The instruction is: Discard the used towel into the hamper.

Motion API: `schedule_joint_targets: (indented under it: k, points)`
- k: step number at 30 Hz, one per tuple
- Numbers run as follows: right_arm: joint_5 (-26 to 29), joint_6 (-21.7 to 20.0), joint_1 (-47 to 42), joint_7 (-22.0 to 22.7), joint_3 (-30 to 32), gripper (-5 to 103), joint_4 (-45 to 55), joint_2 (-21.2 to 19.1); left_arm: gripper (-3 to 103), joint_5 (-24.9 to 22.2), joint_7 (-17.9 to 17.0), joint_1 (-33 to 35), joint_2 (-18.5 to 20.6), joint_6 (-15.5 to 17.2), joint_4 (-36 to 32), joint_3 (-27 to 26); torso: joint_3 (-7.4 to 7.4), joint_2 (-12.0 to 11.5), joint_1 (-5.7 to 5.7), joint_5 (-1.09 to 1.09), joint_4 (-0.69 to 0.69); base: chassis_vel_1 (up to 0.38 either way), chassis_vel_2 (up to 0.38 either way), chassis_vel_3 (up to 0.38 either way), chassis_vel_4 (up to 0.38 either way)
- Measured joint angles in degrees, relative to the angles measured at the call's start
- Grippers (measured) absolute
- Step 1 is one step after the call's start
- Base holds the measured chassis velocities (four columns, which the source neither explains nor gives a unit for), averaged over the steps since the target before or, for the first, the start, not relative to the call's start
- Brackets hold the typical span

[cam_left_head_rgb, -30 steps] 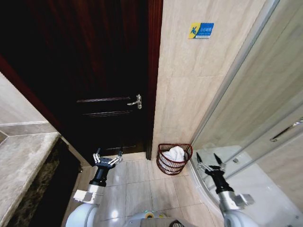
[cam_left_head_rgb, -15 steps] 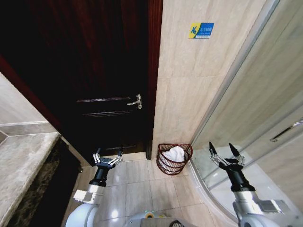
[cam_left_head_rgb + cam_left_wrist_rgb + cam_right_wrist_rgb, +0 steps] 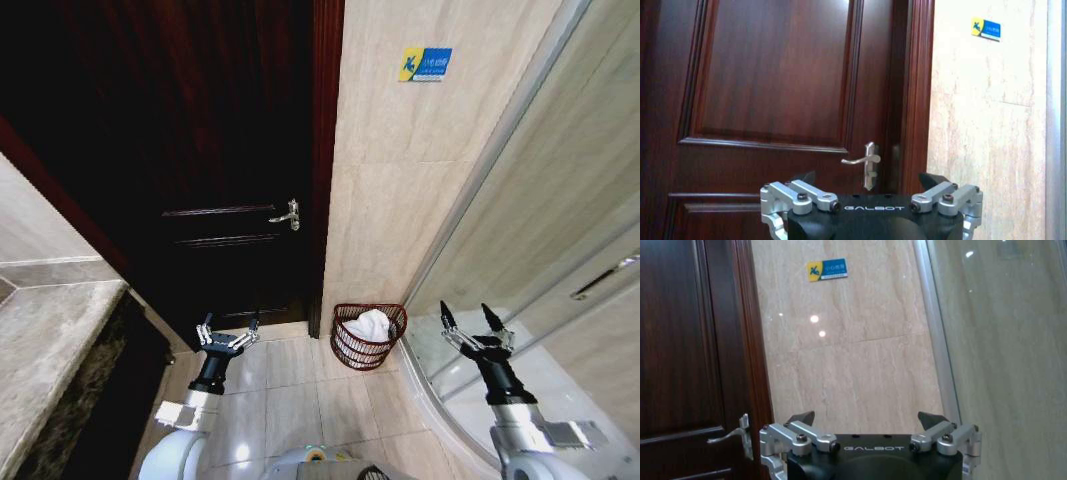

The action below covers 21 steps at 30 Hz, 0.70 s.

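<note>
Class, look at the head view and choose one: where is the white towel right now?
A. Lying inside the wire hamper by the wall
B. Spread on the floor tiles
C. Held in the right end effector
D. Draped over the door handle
A: the white towel sits bunched inside the hamper on the floor against the wall, while the left end effector and right end effector are both open and empty.

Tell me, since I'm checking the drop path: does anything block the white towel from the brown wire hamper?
Nothing visible does: the white towel already lies inside the round reddish-brown wire hamper, both grippers open and apart from it.
</note>
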Motion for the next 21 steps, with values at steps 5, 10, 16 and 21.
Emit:
schedule_joint_targets:
  k: [5,10,16,21]
  points:
    - [0.0,0.0,0.0,0.0,0.0,100,-0.1,0.0,100,0.0,0.0,0.0,0.0,0.0,0.0,0.0,0.01,0.0,0.01,0.0,0.0,0.021,-0.017,-0.016,0.009]
    - [-0.1,0.0,0.1,0.0,0.0,100,-0.1,0.0,100,0.0,0.0,0.0,0.0,0.0,0.0,0.0,0.01,0.0,0.02,0.0,0.0,0.082,-0.081,-0.096,0.099]
    - [-0.1,0.0,0.1,0.0,-0.1,100,-0.1,-0.1,100,0.0,0.0,0.0,0.0,0.0,0.0,0.0,0.0,0.0,-0.01,-0.01,0.0,0.203,-0.174,-0.178,0.185]
    - [-0.1,0.0,0.1,0.0,-0.1,100,-0.2,-0.1,100,0.0,0.0,0.0,0.0,0.0,0.0,0.0,0.0,0.0,-0.01,0.0,-0.01,0.243,-0.234,-0.247,0.237]
